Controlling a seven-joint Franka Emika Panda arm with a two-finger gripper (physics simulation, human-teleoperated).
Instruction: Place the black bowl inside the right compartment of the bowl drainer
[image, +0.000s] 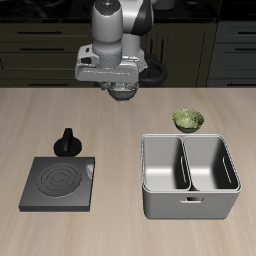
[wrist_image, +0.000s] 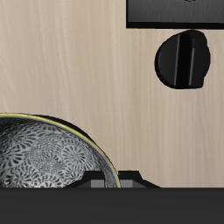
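The black bowl (image: 122, 94) hangs under my gripper (image: 122, 90) above the back of the table, well clear of the surface. In the wrist view the bowl (wrist_image: 44, 162) looms close, showing its grey-white patterned inside and yellowish rim. My gripper (wrist_image: 118, 180) is shut on that rim. The bowl drainer (image: 146, 176), a grey tub with a central divider and two deep compartments, stands nearer the table's front edge, away from the gripper. Both of its compartments hold nothing.
An olive-green bowl (image: 188, 120) sits just behind the drainer. A flat black stove plate (image: 58, 183) lies toward the front edge, with a black knob-topped piece (image: 67, 142) behind it. The wrist view also catches that piece (wrist_image: 182, 59) and the plate's edge (wrist_image: 175, 10).
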